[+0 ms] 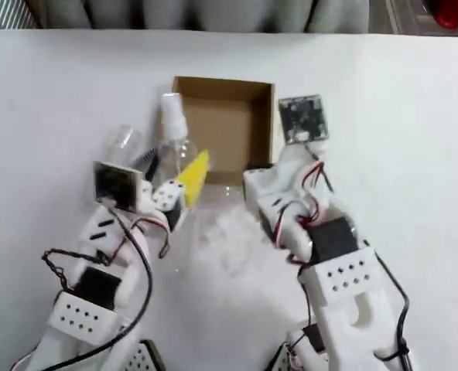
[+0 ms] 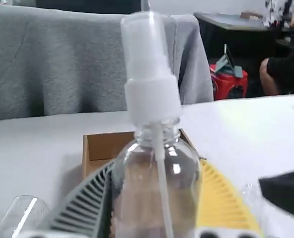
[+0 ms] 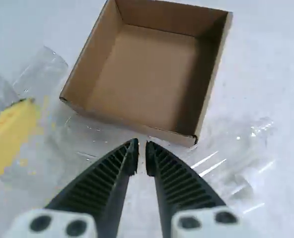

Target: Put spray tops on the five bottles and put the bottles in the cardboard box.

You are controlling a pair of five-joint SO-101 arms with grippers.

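Note:
My left gripper is shut on a clear bottle that stands upright with a white spray top on its neck, held between the grey finger and the yellow finger. In the high view this bottle is at the left front corner of the open cardboard box. The box holds nothing. My right gripper is shut on nothing, its tips just before the box's near wall. Clear uncapped bottles lie on the table in front of the box.
Another clear bottle lies left of the held one, also seen as a bottle in the left wrist view. The right arm sits at the box's right front corner. The white table is bare to the right.

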